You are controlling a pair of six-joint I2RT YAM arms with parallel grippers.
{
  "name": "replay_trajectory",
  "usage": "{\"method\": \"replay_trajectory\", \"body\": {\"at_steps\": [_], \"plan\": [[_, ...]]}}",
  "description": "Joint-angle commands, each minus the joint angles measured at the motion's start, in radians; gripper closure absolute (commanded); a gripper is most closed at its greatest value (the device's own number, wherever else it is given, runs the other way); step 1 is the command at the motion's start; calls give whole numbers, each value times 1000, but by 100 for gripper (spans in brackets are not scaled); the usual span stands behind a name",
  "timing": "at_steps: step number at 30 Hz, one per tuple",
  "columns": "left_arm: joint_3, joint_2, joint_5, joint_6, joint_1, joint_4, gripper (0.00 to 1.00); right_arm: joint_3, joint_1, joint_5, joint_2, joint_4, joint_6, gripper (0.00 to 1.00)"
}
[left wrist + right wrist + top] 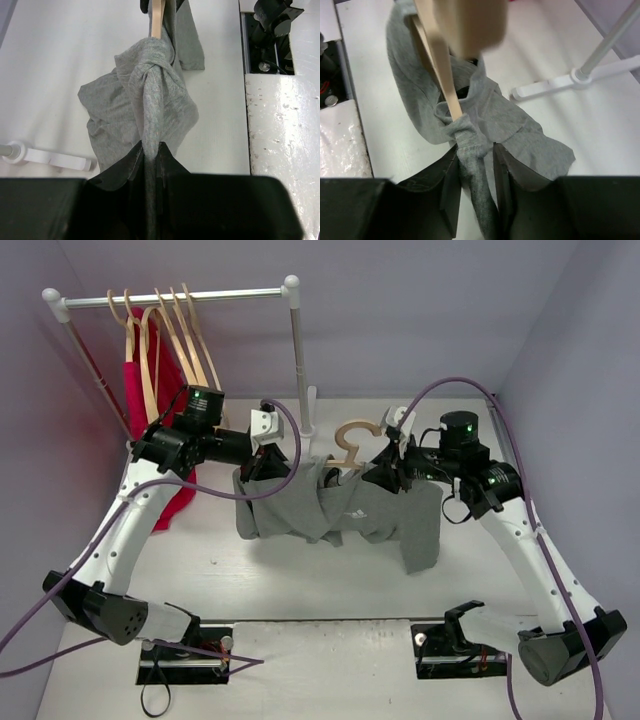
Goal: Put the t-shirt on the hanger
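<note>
Above the table (pixel 250 575), left end effector (pixel 256 466) and right end effector (pixel 396 466) clamp t-shirt (pixel 372 522) edges; hanger (pixel 352 440) between.

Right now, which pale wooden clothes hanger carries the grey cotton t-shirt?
The lone pale wooden hanger mid-table, its hook above the grey cotton t-shirt; the others hang on the white rail.

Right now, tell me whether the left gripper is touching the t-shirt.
Touching. In the left wrist view the left gripper is clamped on a twisted bunch of the t-shirt, with grey fabric running straight between its fingers.
</note>
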Motion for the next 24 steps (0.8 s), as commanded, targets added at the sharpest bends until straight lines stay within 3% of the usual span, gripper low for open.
{"method": "replay_trajectory", "body": {"at_steps": [1, 4, 6, 9, 11, 14, 20, 24], "plan": [[6, -73, -2, 6, 8, 44, 100, -41, -17, 153, -80, 65, 25, 68], [-21, -85, -6, -46, 11, 93, 100, -49, -19, 171, -102, 65, 36, 61], [-73, -114, 2, -123, 12, 202, 100, -30, -19, 169, -109, 65, 61, 48], [-166, -139, 3, -268, 12, 417, 100, 19, -19, 163, -107, 65, 81, 36], [-234, -174, -16, -393, 11, 666, 100, 63, -19, 176, -105, 67, 91, 28], [-348, -214, -94, -578, 8, 923, 100, 130, -19, 179, -98, 68, 108, 24], [-329, -237, -249, -592, -6, 963, 100, 289, -19, 348, -77, 67, 140, 22], [-193, -236, -274, -648, -6, 929, 100, 455, -19, 560, -35, 70, 175, 22]]}}
